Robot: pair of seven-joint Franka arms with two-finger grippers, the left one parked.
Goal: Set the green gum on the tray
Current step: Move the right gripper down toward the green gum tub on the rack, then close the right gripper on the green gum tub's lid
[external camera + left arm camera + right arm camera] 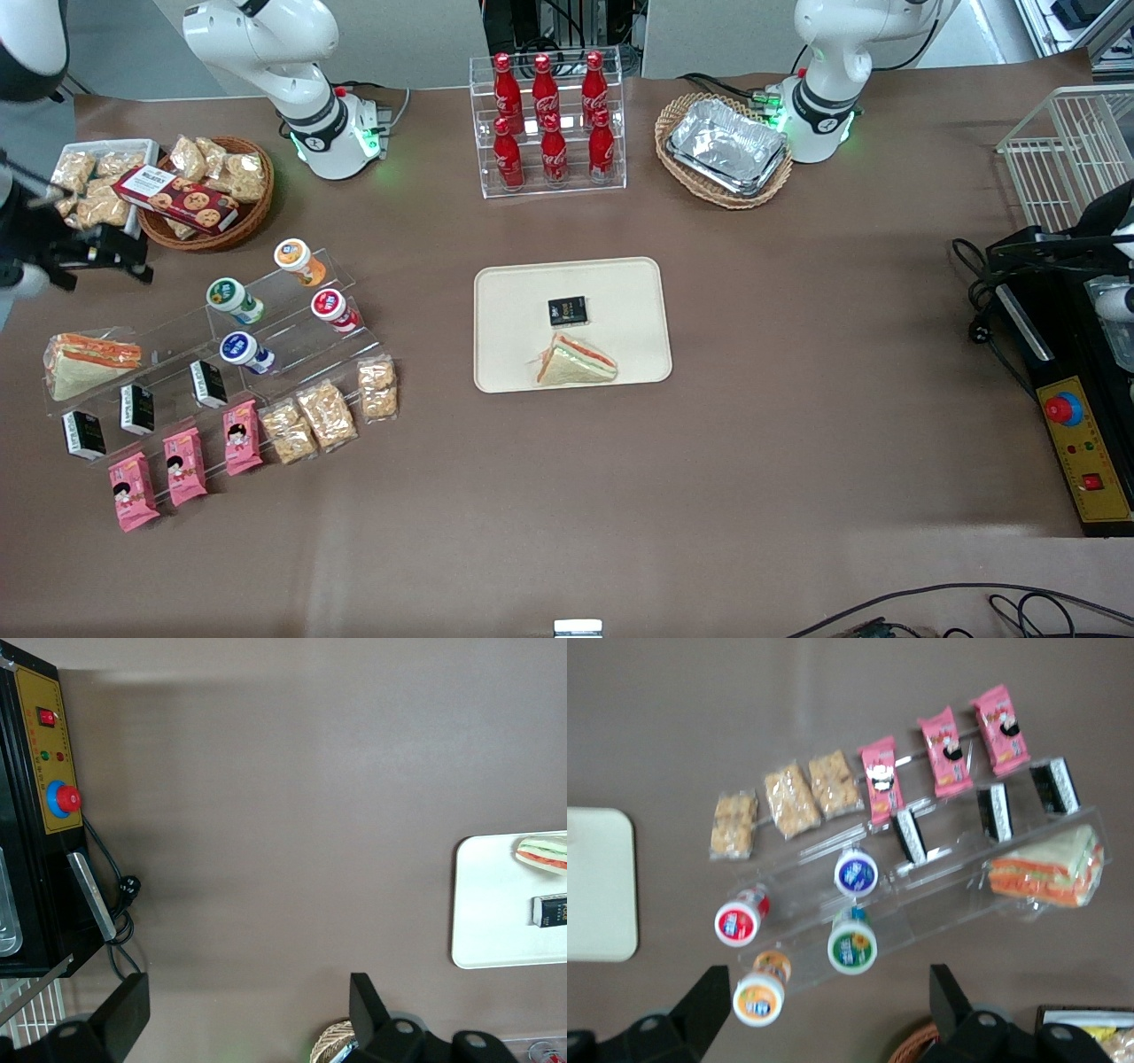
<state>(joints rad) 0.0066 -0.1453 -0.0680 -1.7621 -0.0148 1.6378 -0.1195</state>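
Pink snack packets (182,465) lie nearest; farther back, the green gum (235,300) sits on a clear stepped rack (266,330) — well apart from the tray (571,323) (sandwich (574,363) aboard). Right wrist view: tool (824,1010) spread wide above the green gum (852,945).

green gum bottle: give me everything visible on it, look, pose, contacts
The green gum is a small white plastic bottle with a green-rimmed round lid and green label. It lies tilted on the clear acrylic stepped rack, lid facing up, among the orange-lidded bottle, red-lidded bottle and blue-lidded bottle, touching none. The open gripper hangs above it, not touching.
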